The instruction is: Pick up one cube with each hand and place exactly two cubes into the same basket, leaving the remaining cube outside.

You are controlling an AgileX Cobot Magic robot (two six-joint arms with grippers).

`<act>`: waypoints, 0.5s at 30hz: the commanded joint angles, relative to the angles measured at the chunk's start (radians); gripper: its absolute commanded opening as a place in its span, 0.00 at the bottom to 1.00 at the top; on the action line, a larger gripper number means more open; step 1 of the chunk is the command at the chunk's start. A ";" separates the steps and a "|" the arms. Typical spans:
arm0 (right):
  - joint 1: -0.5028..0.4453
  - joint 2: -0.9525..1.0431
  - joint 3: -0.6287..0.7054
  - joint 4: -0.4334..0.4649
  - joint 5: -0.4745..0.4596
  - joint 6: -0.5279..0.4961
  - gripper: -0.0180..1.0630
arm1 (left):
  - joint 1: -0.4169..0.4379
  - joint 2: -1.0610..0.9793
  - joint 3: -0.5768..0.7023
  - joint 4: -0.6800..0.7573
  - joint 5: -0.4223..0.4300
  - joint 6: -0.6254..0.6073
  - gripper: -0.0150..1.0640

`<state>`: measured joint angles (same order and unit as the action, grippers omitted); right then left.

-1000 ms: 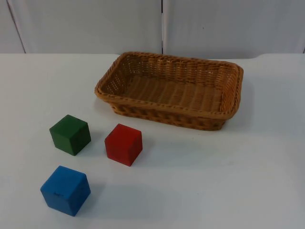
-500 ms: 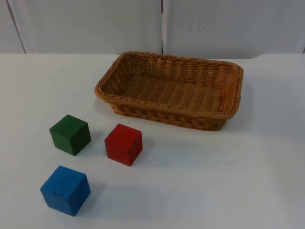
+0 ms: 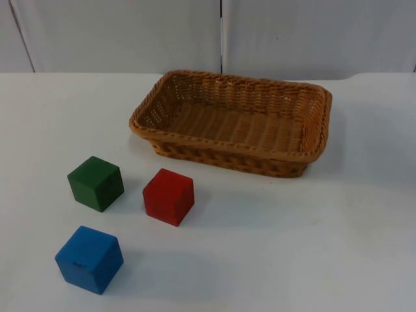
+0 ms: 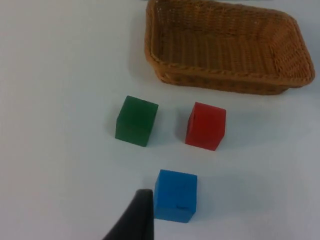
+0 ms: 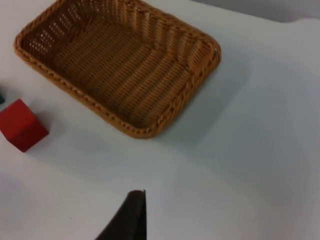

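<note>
From the top camera, nearest to me sat the blue cube [image 3: 89, 259], alone at the front left of the white table [image 3: 292, 247]. Behind it stood the green cube [image 3: 95, 182], and just to that one's right, apart from it, the red cube [image 3: 168, 196]. None of the three touched another, and all rested flat on the table. Farther back and to the right lay the wicker basket [image 3: 312, 155], rectangular and with nothing inside it, its long side turned slightly across the table. Beyond it the table ended at the grey wall [image 3: 130, 32].

Through the left wrist camera I saw a black fingertip [image 4: 134, 220] of the left gripper hanging above the table just beside the blue cube [image 4: 175, 195], not touching it as far as I could judge. Past that were the green cube [image 4: 136, 120] and the red cube [image 4: 205, 125], side by side, then the basket [image 4: 165, 67]. One fingertip was all I had of that gripper, so I could not tell whether it stood apart or together.

Through the right wrist camera a black fingertip [image 5: 129, 217] of the right gripper hung over bare table. Beyond it lay the basket [image 5: 145, 131], with the red cube [image 5: 21, 125] off to its side. Again I could not tell that gripper's state.
</note>
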<state>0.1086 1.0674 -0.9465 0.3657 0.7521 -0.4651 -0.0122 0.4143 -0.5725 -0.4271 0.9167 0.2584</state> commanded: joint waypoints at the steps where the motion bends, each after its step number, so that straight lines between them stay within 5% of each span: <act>1: -0.002 0.034 -0.040 0.036 -0.008 -0.048 0.99 | 0.002 0.029 -0.033 -0.022 -0.014 0.025 0.99; 9: 0.005 0.115 -0.112 0.081 -0.006 -0.050 0.99 | 0.002 0.105 -0.120 -0.006 0.031 0.050 0.99; 15: 0.110 0.175 -0.159 0.079 -0.016 -0.089 0.99 | 0.002 0.176 -0.143 -0.006 0.058 0.082 0.99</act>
<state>0.2099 1.2399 -1.0956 0.4341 0.7418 -0.5370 -0.0122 0.5840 -0.7089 -0.4286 0.9666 0.3279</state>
